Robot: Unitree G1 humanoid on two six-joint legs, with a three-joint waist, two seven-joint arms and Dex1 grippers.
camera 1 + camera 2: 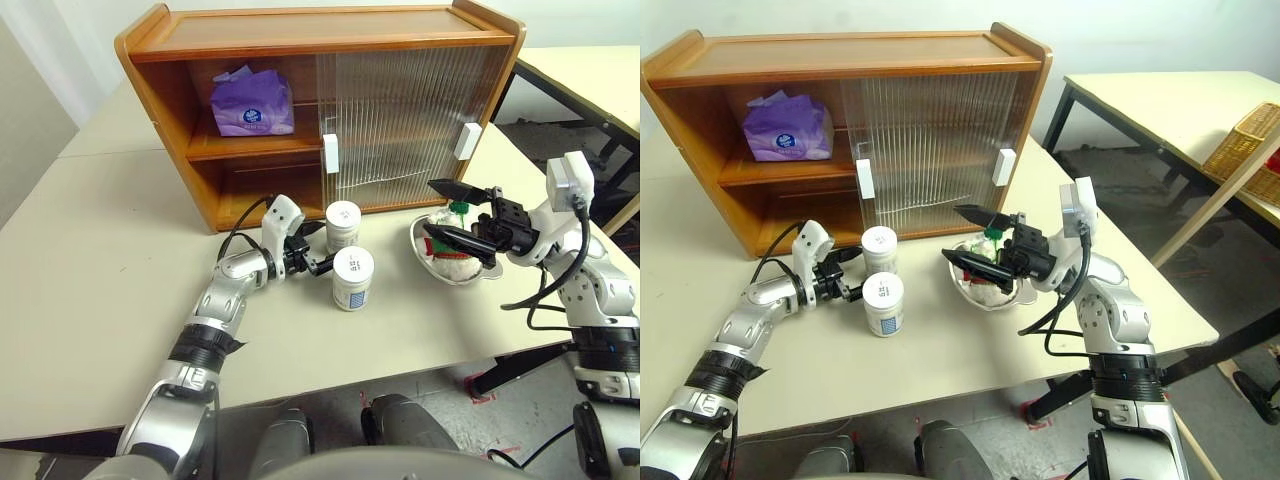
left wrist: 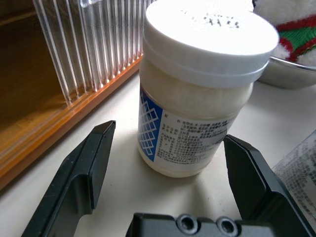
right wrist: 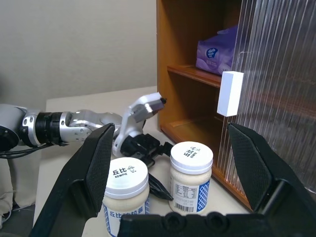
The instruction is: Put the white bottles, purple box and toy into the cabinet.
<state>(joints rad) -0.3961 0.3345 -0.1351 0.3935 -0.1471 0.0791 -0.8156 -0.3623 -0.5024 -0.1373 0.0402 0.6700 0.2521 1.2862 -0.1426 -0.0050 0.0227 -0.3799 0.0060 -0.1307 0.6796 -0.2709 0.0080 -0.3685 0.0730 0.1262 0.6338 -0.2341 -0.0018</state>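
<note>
The cabinet (image 1: 320, 110) stands along the far edge of the table (image 1: 100, 250), its left half open and the ribbed doors slid over the right half. The purple box (image 1: 252, 103) lies on the upper shelf in the open left part. Two white bottles stand upright on the table in front of the cabinet: the far bottle (image 1: 343, 226) just before the lower shelf's front edge, the near bottle (image 1: 353, 278) a little closer to the table's front edge. The left gripper (image 1: 318, 263) reaches in low from the left, released, its jaws wide apart; the left wrist view shows a bottle (image 2: 197, 89) standing between the two fingers with table showing on either side of it, neither finger touching it. The toy (image 1: 452, 258) sits in a steel bowl (image 1: 425, 262) to the right of the bottles, its red-and-green knit visible in the left wrist view. The right gripper (image 1: 448, 212) hangs over the bowl, jaws spread and empty; its wrist view looks across both bottle caps, labelled in print, towards the left arm.
</note>
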